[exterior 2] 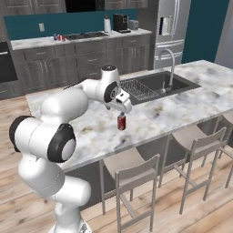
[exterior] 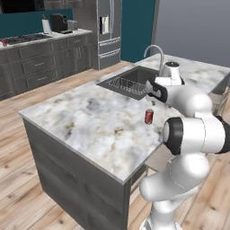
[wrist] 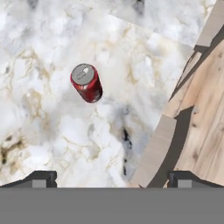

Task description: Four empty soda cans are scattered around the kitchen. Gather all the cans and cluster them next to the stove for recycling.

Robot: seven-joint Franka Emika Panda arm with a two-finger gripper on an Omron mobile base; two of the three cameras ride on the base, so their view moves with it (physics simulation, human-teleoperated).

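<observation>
A red soda can [wrist: 86,82] stood upright on the marble island counter [exterior: 90,130], near the edge on the stool side, its silver top facing my hand camera. My gripper [wrist: 111,177] hung above it with the jaws spread as wide as they go, empty and touching nothing; the can sat well ahead of my fingertips [wrist: 41,178], not between them. From the right base view the can [exterior 2: 121,122] was just below my hand. Further along the counter, the sink [exterior: 130,81] held a wire rack [exterior 2: 139,89] with nothing I could make out in it, the faucet [exterior: 155,54] arching over it. Across the room, the stove [exterior 2: 86,35] sat in the back counter, with small red and blue cans [exterior 2: 59,37] just to its left.
</observation>
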